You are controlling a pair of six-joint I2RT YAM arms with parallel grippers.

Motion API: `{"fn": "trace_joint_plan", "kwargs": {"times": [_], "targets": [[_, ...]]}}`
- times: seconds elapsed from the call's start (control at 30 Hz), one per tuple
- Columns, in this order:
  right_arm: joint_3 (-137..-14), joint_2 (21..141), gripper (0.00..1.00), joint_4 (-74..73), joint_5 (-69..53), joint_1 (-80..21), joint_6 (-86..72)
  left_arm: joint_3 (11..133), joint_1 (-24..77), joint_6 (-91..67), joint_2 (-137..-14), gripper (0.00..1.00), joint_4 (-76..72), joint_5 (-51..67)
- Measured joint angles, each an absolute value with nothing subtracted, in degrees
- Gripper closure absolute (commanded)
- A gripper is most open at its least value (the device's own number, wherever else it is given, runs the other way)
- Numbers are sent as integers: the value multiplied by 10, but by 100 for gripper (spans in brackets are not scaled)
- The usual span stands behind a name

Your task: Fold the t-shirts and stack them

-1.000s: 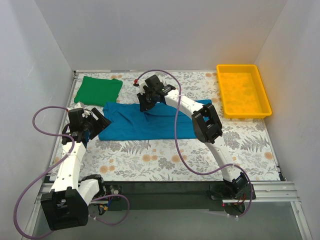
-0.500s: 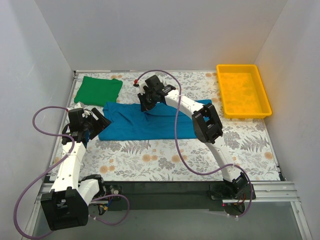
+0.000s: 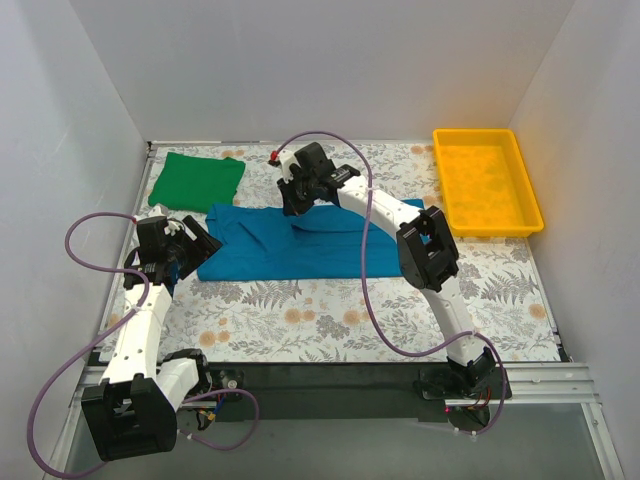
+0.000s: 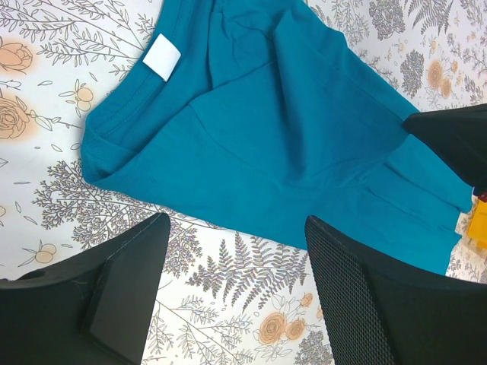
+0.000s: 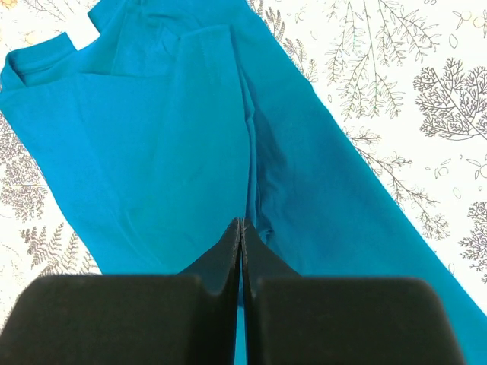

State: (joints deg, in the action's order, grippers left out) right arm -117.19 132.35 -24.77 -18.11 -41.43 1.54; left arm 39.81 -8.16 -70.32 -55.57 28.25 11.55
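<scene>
- A table (image 3: 300,320) with a flower-and-fern printed top carries everything.
- A green shirt (image 3: 196,180) lies folded at the far left corner.
- A teal shirt (image 3: 290,250) lies spread lengthwise across the middle, creased.
- A yellow tray (image 3: 495,232) sits at the far right, apart from both shirts.
</scene>
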Motion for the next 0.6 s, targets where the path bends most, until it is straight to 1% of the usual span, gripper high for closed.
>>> {"fn": "trace_joint_plan", "kwargs": {"times": [0.4, 0.6], "targets": [[-1109, 1313, 99, -234, -163, -411, 19, 398, -82, -703, -556, 30, 282, 115], [-1097, 1301, 99, -232, -153, -405, 19, 398, -82, -703, -556, 30, 282, 115]]}}
